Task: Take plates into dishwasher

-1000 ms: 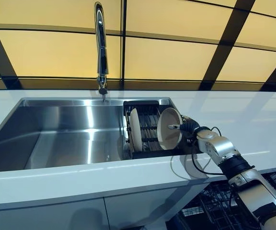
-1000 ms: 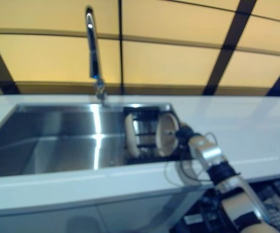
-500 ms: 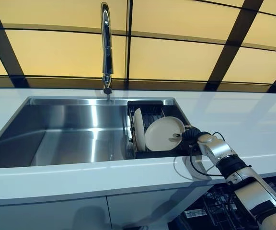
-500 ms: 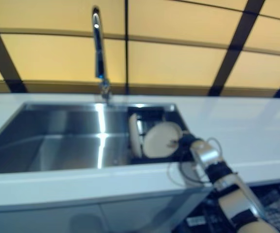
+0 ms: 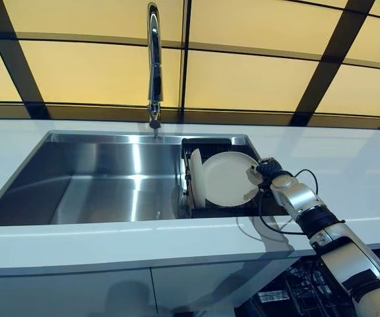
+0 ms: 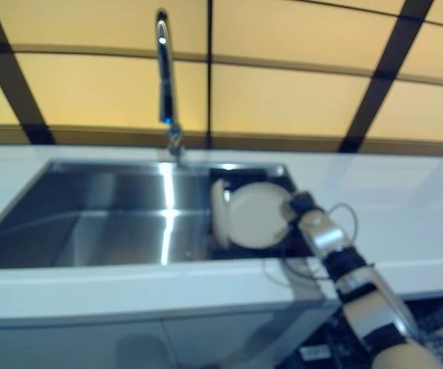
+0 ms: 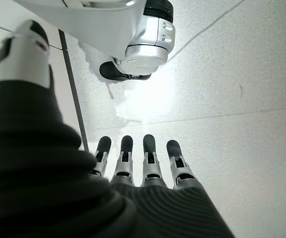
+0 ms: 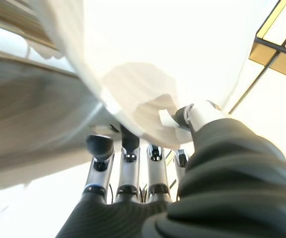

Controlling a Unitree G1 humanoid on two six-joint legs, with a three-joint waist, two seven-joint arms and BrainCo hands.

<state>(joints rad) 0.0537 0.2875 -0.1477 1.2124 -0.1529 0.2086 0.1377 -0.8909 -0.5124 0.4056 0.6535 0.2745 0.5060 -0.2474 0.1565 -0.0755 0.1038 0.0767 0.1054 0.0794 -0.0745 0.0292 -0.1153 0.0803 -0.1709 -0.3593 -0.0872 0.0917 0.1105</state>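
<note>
Right hand point(image 5: 267, 173) reached over the sink rack point(image 5: 206, 146), pinching a white plate point(image 5: 228, 179) by its rim; left hand point(image 7: 133, 168) hung relaxed, holding nothing.

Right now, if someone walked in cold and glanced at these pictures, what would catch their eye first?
Probably the pale round plate, tilted face-up over the dark dish rack at the right end of the steel sink, pinched at its rim by the robot's right hand. A second plate stands on edge in the rack just left of it. Behind the sink, the tall chrome tap rises against glowing amber wall panels.
</note>
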